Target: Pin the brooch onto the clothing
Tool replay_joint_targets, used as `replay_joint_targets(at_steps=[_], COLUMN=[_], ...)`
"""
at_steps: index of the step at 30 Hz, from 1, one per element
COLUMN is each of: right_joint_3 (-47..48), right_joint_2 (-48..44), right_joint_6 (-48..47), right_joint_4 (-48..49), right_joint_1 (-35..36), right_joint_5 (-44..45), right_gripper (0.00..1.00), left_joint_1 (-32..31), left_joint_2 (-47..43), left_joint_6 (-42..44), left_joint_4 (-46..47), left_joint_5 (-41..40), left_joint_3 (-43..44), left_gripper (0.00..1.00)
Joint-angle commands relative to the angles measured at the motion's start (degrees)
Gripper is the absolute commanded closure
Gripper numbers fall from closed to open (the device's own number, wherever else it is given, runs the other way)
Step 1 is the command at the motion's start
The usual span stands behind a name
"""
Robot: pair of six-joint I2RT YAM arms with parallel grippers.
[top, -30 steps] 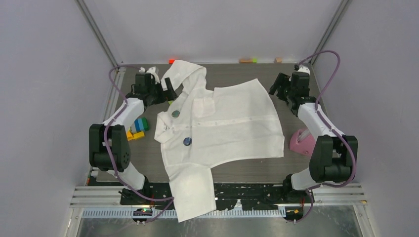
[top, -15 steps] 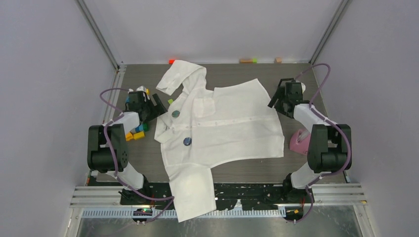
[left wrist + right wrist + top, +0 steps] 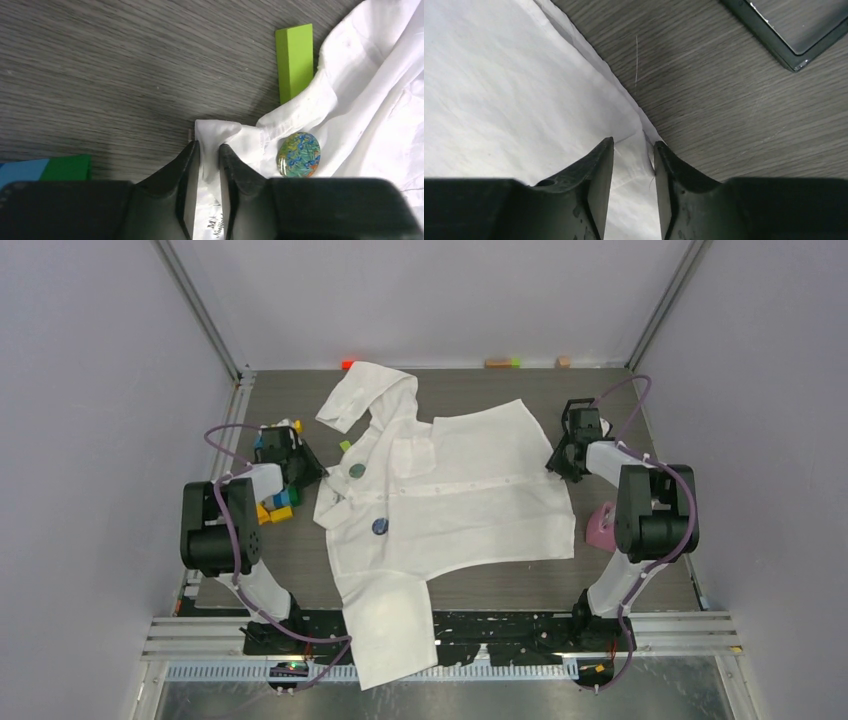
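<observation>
- Shirt (image 3: 470,490), white, lies spread across the middle of the table (image 3: 480,585) in the top view, with one sleeve hanging over the near edge.
- Two brooches sit on its front: the upper brooch (image 3: 356,470) beside the collar and the lower brooch (image 3: 379,526) nearer the arms.
- The left gripper (image 3: 303,462) is at the collar edge and the right gripper (image 3: 558,462) at the opposite hem. Coloured blocks (image 3: 275,505) lie by the left arm and a pink object (image 3: 603,527) by the right.
- Left wrist: the left gripper (image 3: 209,150) has its jaws drawn close on a bunched collar fold of the shirt (image 3: 370,100). The upper brooch (image 3: 299,154), blue and green, lies just beside them, and a green block (image 3: 295,60) touches the fabric edge.
- Right wrist: the right gripper (image 3: 634,155) straddles the hem of the shirt (image 3: 499,100), jaws slightly apart. Whether they press the cloth cannot be told.
</observation>
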Motion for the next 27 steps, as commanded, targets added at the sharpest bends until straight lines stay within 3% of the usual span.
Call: replay_joint_targets(at_steps=[1,4,8,17,20,21,22,23,24,25,27], right_joint_3=[3.1,2.8,1.6,0.7,0.8,1.0,1.1,1.4,1.8,1.9,2.4], right_joint_2=[2.0,2.2,1.7,-0.6,-2.5,-3.7,-4.3,-5.9,-6.7,-8.6,-11.8], right_joint_6=[2.0,2.8,4.0,5.4,4.6,4.2,4.0,3.3,2.7,2.4,1.3], right_joint_4=[-4.0,-5.9,-7.2,-7.3,-7.4,-7.7,-7.9,-8.6,-9.5,-9.9,-11.0], right_joint_1=[-0.3,-0.6,-1.6,-3.4,-3.4,-3.4,-3.4,-3.4,-3.4,-3.4,-3.4], right_joint_5=[0.0,1.2,3.9,3.6,2.6,2.7,2.8,3.1,3.2,3.3,3.7], right_gripper=[0.64,0.84,0.99,1.00,0.90,0.76,0.68,0.53,0.48,0.39,0.31], left_joint_1=[1.8,2.8,4.2,5.4,5.4,5.4,5.4,5.4,5.4,5.4,5.4], left_joint_2=[-0.3,-1.3,-3.5,-6.5,-8.4,-9.4,-10.5,-12.0,-13.9,-14.9,-18.7], left_joint_6=[-1.2,-1.4,-1.7,-1.1,-0.3,-0.1,0.3,0.4,0.6,0.8,1.1], left_joint_4=[-0.2,-0.2,0.3,0.0,-0.8,-1.2,-2.0,-3.0,-4.3,-4.9,-7.6], left_joint_5=[0.0,0.4,0.1,0.3,0.9,0.7,0.5,0.3,0.2,0.1,0.1], left_joint_3=[0.4,-0.6,-2.4,-3.6,-3.3,-3.1,-2.9,-2.4,-2.0,-1.5,0.0], left_gripper=[0.84,0.99,1.00,0.98,0.81,0.70,0.55,0.39,0.29,0.22,0.15])
